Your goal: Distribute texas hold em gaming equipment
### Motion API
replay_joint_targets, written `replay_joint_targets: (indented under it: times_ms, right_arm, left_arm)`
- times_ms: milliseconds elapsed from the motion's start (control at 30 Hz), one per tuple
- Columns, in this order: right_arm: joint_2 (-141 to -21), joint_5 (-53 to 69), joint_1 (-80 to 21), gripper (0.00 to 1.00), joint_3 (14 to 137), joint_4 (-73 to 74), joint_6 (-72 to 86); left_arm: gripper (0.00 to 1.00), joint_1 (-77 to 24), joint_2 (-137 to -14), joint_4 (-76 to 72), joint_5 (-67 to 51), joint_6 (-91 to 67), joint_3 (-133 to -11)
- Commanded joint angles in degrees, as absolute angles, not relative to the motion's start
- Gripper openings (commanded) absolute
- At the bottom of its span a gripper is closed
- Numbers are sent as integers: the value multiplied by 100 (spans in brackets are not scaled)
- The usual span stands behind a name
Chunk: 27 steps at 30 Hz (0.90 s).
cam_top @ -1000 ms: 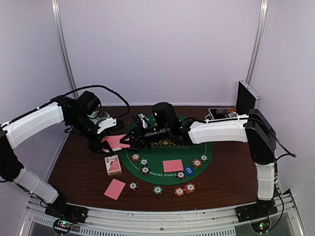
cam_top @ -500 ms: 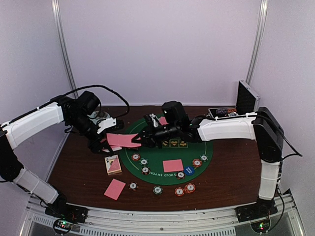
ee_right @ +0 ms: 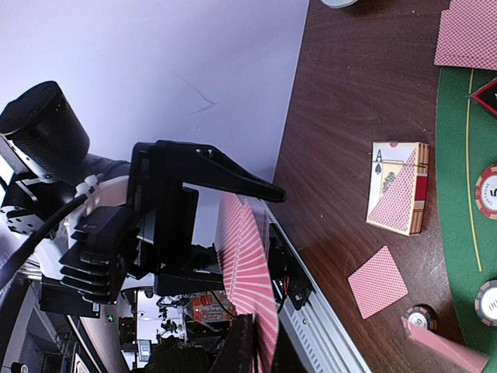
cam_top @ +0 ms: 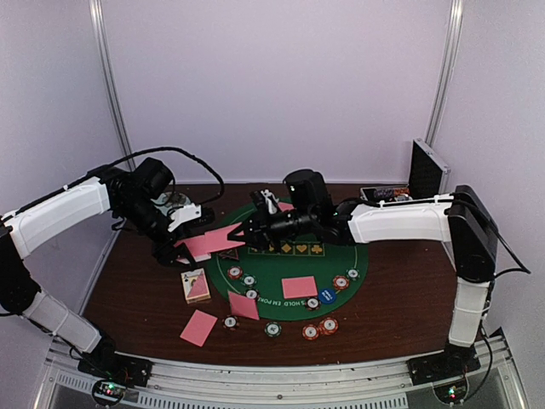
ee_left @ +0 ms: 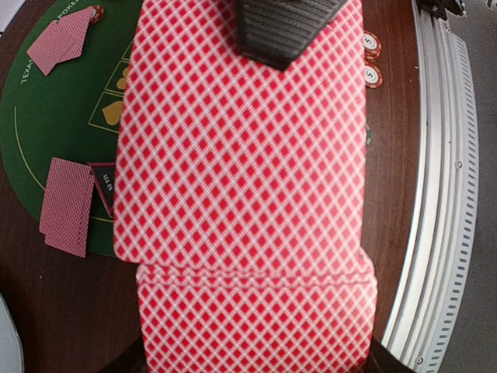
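My left gripper (cam_top: 177,245) is shut on a deck of pink-backed playing cards (cam_top: 200,245) (ee_left: 256,318), held above the table's left side. The top card (ee_left: 241,155) is slid partway off the deck. My right gripper (cam_top: 240,235) (ee_right: 260,353) is shut on that card's far edge (ee_right: 252,303), and one of its black fingers (ee_left: 283,31) lies over it. On the green mat (cam_top: 281,266) lie single cards (cam_top: 299,287) (cam_top: 243,305), striped chips (cam_top: 234,273) (cam_top: 341,282), a blue disc (cam_top: 327,296) and a black-red triangle marker (ee_left: 101,183). One card (ee_right: 439,346) is falling, tilted, near a chip (ee_right: 419,317).
A card box (cam_top: 196,285) (ee_right: 397,186) and a loose card (cam_top: 198,327) (ee_right: 378,281) lie on the wooden table left of the mat. More chips (cam_top: 311,331) sit past the mat's front edge. The silver-black case (cam_top: 424,170) stands open at the back right.
My right gripper has moved right and drawn the top card partway off the deck. A card is falling toward the mat's front left. The left arm has stayed put.
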State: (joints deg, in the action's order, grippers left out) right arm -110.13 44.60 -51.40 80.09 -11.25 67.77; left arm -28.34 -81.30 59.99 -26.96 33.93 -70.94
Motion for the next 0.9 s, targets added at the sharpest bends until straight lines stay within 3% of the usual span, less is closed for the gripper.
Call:
replay_joint_targets:
  times_ms: [0,367,633,867]
  right_arm:
    - [-10795,4544,-5159,9,8086,-1338,6856]
    - [-10370,4443,-5103,4,7506,-729,6471]
    - [-9677,4339,-4702,0,6377,-462,6288]
    - [-9367,4085,-4118,0,5728,696,5362]
  left_arm:
    - [0,-2839,-7963,5757,-2872,3427,-7015]
    - [0,-2839,-7235,5791,-2794,3451,-6119]
    - [0,-2839,-7319,5809,-2821,3462,-6238]
    - [0,-2839,-7429,5820,-2823,3480,-6402]
